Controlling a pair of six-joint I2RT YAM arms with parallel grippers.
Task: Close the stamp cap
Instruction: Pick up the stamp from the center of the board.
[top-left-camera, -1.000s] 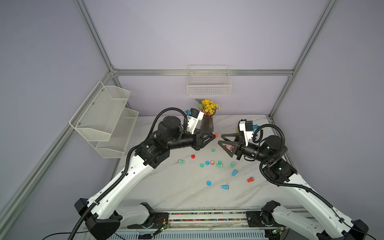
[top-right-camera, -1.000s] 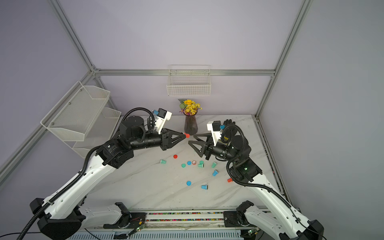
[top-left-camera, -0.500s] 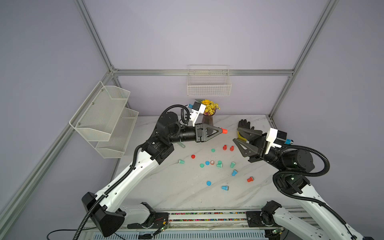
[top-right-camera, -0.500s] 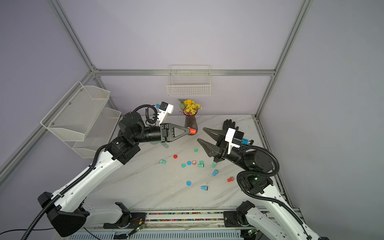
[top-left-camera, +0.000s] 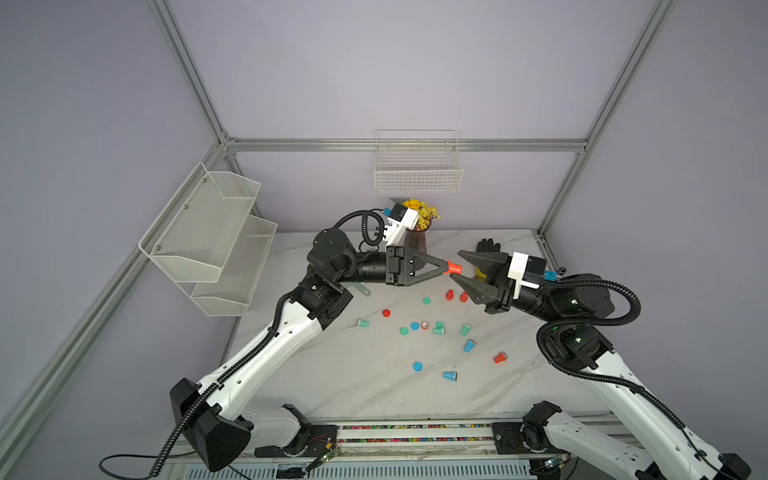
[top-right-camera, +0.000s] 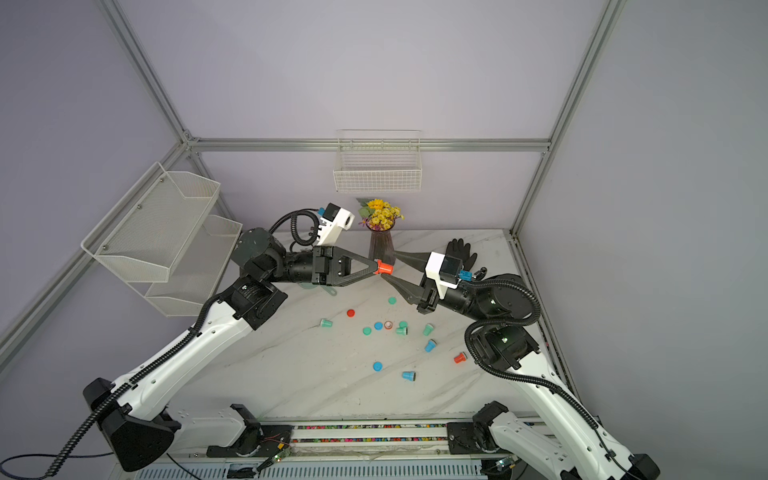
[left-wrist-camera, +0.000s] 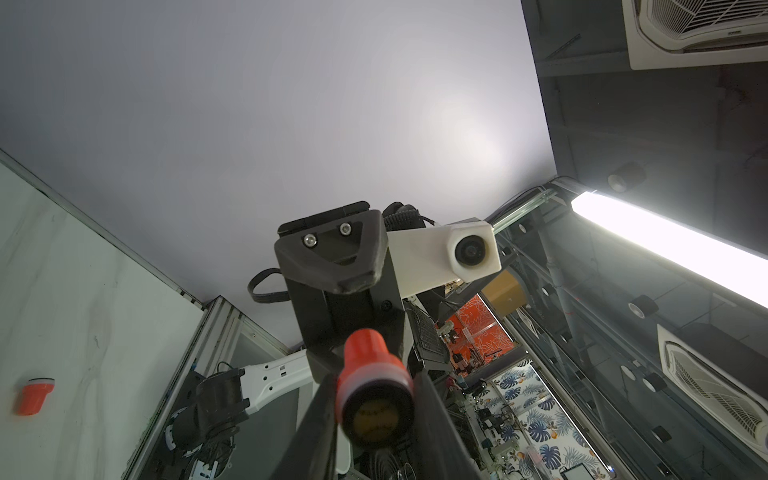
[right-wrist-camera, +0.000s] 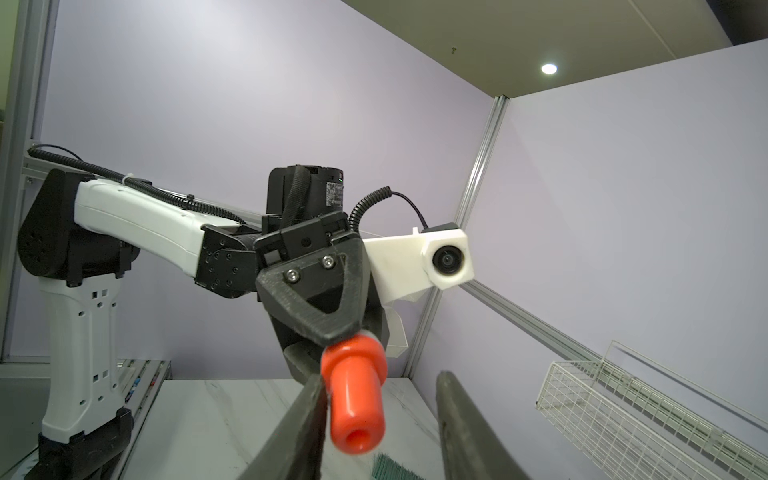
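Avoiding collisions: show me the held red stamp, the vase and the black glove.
red stamp (right-wrist-camera: 355, 399), right wrist view, on its narrow barrel.
vase (top-right-camera: 380, 248), in a top view, on its dark body.
black glove (top-right-camera: 459, 248), in a top view, on its fingers.

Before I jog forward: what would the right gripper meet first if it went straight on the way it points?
The red stamp held in the left gripper: its free end lies between the right gripper's open jaws. Contact looks almost immediate, though depth is unclear.

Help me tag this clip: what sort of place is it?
Probably a robotics test cell: aluminium frame, blank lilac walls, marble-look tabletop, with left arm and right arm mounted at its front.
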